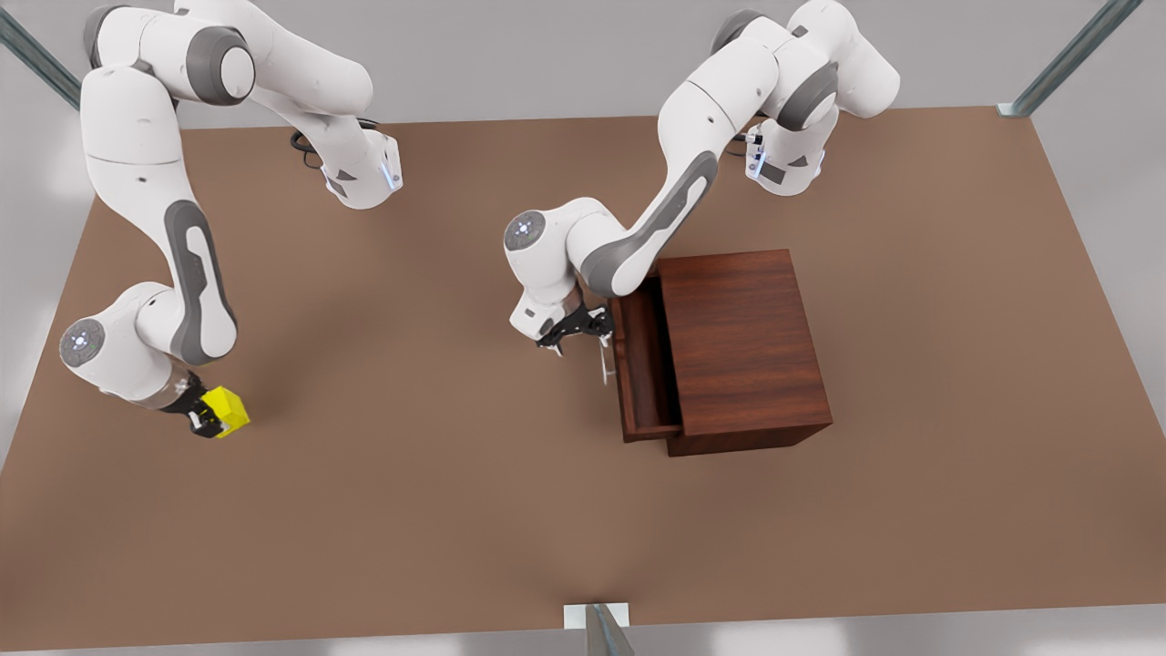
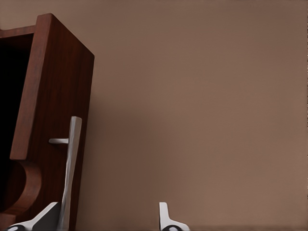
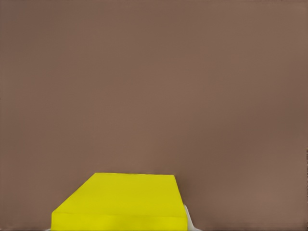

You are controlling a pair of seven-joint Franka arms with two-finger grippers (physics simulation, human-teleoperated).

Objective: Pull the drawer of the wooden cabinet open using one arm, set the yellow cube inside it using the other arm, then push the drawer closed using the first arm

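The front view is taking in the whole brown table (image 1: pixel 455 510): the wooden cabinet (image 1: pixel 742 346) is sitting toward the front view's right with its drawer (image 1: pixel 642 364) pulled partway out toward the front view's left, and the yellow cube (image 1: pixel 226 410) is lying well apart from it, near the table's edge at the front view's left. The left gripper (image 1: pixel 576 333) is hanging just beside the drawer's silver handle (image 1: pixel 605 364), and the left wrist view is adding what the front view is not making clear: the fingers (image 2: pixel 166 219) are standing spread apart, one finger sitting right by the handle (image 2: pixel 70 168) and the other out over bare table, so nothing is being gripped. The right gripper (image 1: pixel 205 415) is sitting at the cube, its dark fingers pressing against the cube's sides in the front view. The right wrist view is showing the cube (image 3: pixel 122 202) close up, lodged between the jaws with a pale fingertip (image 3: pixel 188 219) peeking out beside it, so the jaws are closing on the cube.
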